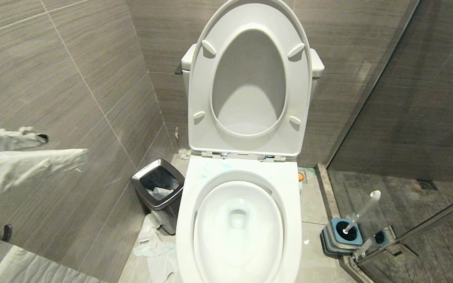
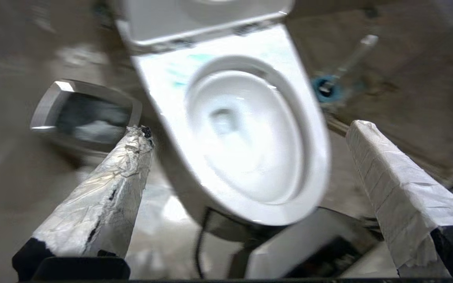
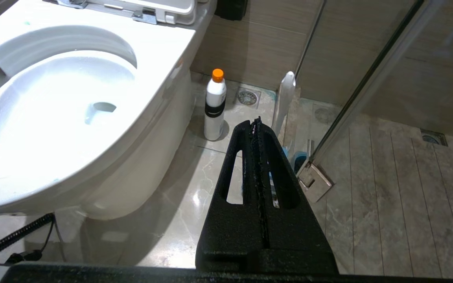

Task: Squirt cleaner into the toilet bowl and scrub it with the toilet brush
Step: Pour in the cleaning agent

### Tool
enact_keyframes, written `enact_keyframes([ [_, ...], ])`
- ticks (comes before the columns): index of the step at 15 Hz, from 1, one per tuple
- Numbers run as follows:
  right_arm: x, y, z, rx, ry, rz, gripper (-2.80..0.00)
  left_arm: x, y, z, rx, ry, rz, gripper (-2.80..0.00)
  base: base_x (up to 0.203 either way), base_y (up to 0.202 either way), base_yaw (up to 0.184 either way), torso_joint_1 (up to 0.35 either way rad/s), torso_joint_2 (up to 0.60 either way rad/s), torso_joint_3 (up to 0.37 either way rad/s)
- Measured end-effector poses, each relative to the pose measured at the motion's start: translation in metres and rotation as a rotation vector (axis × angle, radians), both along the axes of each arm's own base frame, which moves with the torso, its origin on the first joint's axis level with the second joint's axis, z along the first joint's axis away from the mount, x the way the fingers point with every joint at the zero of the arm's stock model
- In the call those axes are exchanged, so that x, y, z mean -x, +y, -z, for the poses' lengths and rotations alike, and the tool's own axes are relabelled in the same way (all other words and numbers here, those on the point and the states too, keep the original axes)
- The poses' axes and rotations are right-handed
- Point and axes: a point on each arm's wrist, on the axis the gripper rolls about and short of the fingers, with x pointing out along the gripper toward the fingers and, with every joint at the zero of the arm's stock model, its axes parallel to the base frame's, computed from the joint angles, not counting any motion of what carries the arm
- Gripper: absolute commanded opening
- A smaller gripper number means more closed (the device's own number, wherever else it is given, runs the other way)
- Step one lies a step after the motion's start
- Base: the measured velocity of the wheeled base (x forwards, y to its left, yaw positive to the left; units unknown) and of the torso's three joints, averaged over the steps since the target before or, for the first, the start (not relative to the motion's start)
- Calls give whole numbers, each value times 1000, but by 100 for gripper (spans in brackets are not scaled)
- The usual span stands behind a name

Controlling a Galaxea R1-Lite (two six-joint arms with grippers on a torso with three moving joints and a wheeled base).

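The toilet bowl (image 1: 294, 204) stands in the middle with its seat and lid (image 1: 250, 78) raised; faint teal streaks mark the back rim. My left gripper (image 1: 67, 144) hovers high at the left, clear of the bowl, its white-taped fingers (image 2: 132, 157) open and empty. The cleaner (image 3: 215, 106), white with an orange cap, stands on the floor right of the toilet; only its cap (image 1: 300, 177) shows from the head. The toilet brush (image 1: 362, 210) leans in its blue-grey holder (image 1: 330, 239) by the glass. My right gripper (image 3: 256, 121) is shut and empty, low beside the toilet bowl (image 3: 53, 118).
A steel-rimmed black waste bin (image 1: 140, 181) stands left of the toilet, with crumpled paper (image 1: 153, 245) on the floor beside it. A glass shower partition (image 1: 407, 118) and its metal hinge (image 3: 315, 181) bound the right side. A floor drain (image 3: 248, 97) lies behind the cleaner.
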Motion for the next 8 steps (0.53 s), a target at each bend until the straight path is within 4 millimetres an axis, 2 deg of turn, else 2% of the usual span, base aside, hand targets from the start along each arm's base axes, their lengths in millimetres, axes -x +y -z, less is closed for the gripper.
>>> enact_keyframes([
  [3, 0, 0, 0, 0, 0, 0, -280, 43, 28, 5, -73, -120, -91, 0, 0, 0, 0, 0, 0, 0],
  [4, 0, 0, 0, 0, 0, 0, -280, 55, 36, 6, -77, -156, -118, -280, 0, 0, 0, 0, 0, 0],
  [8, 0, 0, 0, 0, 0, 0, -280, 85, 53, 9, -57, -248, -179, -280, 0, 0, 0, 0, 0, 0],
])
